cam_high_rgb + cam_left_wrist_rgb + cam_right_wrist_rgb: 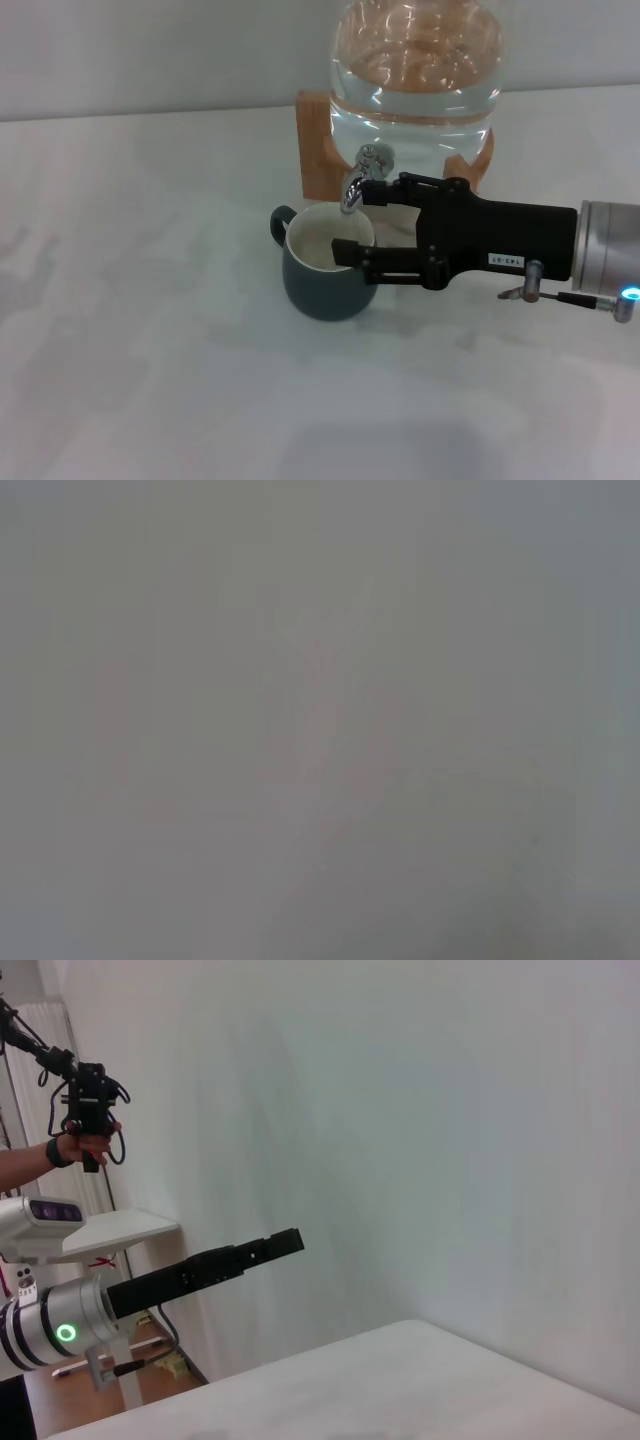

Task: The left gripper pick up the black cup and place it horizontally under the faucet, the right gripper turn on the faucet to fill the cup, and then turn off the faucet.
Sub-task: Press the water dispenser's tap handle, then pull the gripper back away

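The black cup stands upright on the white table, its cream inside showing and its small handle turned to the left. It sits directly below the chrome faucet, which sticks out of the glass water jar. My right gripper reaches in from the right and is open. Its upper finger lies against the faucet and its lower finger crosses the cup's rim. The left gripper appears only in the right wrist view, held in the air away from the table.
The jar rests on a wooden stand against the back wall. The left wrist view is plain grey. In the right wrist view a person's hand holds a device beside a small white side table.
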{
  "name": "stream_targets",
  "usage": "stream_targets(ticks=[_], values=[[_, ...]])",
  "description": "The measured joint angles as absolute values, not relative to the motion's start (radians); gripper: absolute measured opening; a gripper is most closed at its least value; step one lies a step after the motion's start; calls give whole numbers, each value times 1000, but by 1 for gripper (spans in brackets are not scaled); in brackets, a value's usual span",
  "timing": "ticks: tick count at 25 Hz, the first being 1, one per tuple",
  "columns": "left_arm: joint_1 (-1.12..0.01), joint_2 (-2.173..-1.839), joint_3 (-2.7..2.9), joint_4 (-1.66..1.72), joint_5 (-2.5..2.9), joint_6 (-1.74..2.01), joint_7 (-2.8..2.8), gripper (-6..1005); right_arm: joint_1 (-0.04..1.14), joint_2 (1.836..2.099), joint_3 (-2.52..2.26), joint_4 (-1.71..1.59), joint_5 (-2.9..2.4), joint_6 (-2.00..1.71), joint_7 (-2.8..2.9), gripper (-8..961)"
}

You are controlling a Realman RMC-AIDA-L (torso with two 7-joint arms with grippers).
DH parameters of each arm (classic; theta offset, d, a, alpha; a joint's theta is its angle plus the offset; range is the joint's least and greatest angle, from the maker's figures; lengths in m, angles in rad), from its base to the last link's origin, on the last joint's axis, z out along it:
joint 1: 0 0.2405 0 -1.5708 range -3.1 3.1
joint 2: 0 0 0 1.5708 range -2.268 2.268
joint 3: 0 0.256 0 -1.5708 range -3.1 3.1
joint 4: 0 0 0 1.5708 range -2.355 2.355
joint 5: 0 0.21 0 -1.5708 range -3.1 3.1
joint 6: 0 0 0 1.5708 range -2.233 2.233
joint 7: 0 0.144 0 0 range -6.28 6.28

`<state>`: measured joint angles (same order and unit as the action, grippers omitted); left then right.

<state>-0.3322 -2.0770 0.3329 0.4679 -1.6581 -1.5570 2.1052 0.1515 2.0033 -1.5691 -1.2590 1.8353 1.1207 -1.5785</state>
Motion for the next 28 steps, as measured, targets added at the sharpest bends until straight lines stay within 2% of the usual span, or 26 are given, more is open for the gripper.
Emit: stream_targets(ticks=[24,28], values=[[-331,-2077,333,470,-1658,-1557,2105,406,145,2004,-1470,-1204,1820,1141,-1579,838],[-331,-2076,333,470,-1658,-1557,2105,406,145,2004,-1436,-1204,1826,1231,-1578,838]])
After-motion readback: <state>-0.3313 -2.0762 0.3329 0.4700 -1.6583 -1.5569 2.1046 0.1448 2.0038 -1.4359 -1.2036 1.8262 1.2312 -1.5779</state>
